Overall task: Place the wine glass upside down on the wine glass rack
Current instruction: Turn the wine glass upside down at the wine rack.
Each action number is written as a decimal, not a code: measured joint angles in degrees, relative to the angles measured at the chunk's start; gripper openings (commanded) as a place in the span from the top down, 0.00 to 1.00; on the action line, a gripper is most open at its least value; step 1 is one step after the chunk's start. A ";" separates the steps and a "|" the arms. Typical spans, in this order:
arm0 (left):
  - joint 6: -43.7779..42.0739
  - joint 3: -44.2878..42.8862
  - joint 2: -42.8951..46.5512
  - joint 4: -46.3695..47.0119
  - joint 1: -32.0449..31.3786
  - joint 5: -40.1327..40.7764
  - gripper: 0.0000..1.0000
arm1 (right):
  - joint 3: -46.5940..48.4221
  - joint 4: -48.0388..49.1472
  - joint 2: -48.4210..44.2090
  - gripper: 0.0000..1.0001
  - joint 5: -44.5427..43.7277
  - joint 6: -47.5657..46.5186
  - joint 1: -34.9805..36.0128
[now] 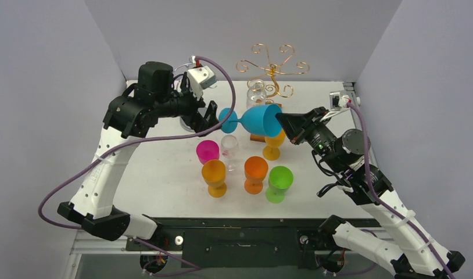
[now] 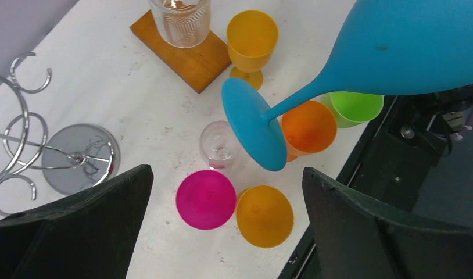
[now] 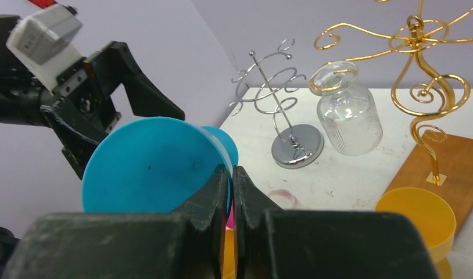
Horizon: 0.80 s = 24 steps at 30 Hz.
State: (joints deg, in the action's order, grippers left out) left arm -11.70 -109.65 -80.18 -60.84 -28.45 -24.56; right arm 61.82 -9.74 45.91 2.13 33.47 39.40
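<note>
1 blue glass (image 1: 262, 120), rim pinched in right hand (image 1: 280, 121).

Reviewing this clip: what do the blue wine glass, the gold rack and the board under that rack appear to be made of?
Blue wine glass: probably plastic. It is opaque with a matte, even colour and no glassy glints.
Gold rack: thin bent metal wire with a shiny gold finish and bright highlights.
Board: wood or a wood-look panel, brown with a flat, dull surface.
</note>
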 measured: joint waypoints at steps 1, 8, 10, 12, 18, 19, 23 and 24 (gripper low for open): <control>0.28 0.00 -0.28 -0.17 0.00 -0.98 0.04 | 0.17 0.48 0.02 1.00 0.20 0.11 0.00; 2.01 -0.04 -3.17 -1.07 0.02 -5.64 0.25 | 1.05 6.14 0.87 1.00 2.27 1.64 0.02; 2.51 -0.63 -4.15 -1.18 0.09 -6.58 0.40 | 1.20 7.58 1.57 1.00 2.89 1.97 0.09; 2.93 -2.01 -5.27 -1.29 0.24 -7.32 0.59 | 1.20 8.41 2.36 1.00 3.37 2.19 0.26; 3.19 -6.45 -6.58 -1.40 1.09 -8.11 0.96 | 1.18 8.70 3.69 0.94 4.13 2.16 0.42; 3.06 -6.99 -6.56 -1.01 1.38 -7.67 0.97 | 1.18 8.48 3.69 0.82 4.76 2.14 0.44; -0.87 -7.58 -5.90 1.11 1.73 -3.52 0.99 | 1.14 6.40 3.56 0.40 7.02 1.79 0.81; -2.67 -7.10 -5.44 1.86 1.64 -2.21 1.00 | 1.14 5.14 3.32 0.34 7.26 1.33 0.76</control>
State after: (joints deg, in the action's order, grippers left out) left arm -14.37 -116.75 -85.62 -58.98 -26.81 -26.76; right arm 62.96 -4.60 49.23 9.39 34.81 40.16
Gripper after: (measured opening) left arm 0.040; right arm 0.459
